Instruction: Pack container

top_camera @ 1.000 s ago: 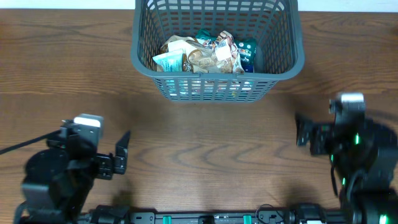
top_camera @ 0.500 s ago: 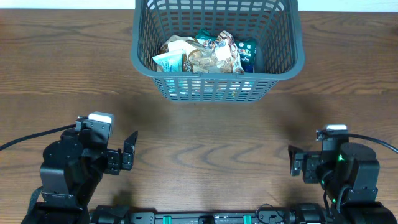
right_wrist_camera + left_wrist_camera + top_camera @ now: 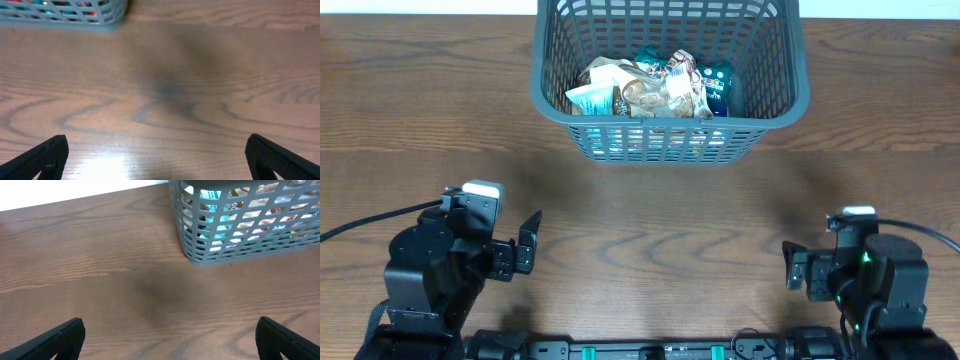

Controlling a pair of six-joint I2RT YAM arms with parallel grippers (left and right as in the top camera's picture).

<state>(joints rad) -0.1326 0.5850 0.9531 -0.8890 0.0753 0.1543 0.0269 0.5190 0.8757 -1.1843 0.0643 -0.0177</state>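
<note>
The dark grey lattice container (image 3: 548,70) stands at the far middle of the table with several snack packets (image 3: 650,86) lying inside it. It also shows in the left wrist view (image 3: 190,250) and its corner in the right wrist view (image 3: 110,17). My left gripper (image 3: 525,245) is open and empty at the near left, well short of the container. My right gripper (image 3: 792,268) is open and empty at the near right. Both wrist views show only bare wood between the fingertips, the left gripper (image 3: 167,340) and the right gripper (image 3: 157,157).
The brown wooden table (image 3: 650,220) stretches between the container and both arms. A pale wall edge (image 3: 60,192) shows beyond the table's far side in the left wrist view.
The right arm has drawn back toward the near edge and settled. The left arm turned a little and rose, then stayed still. The container and packets have not moved.
</note>
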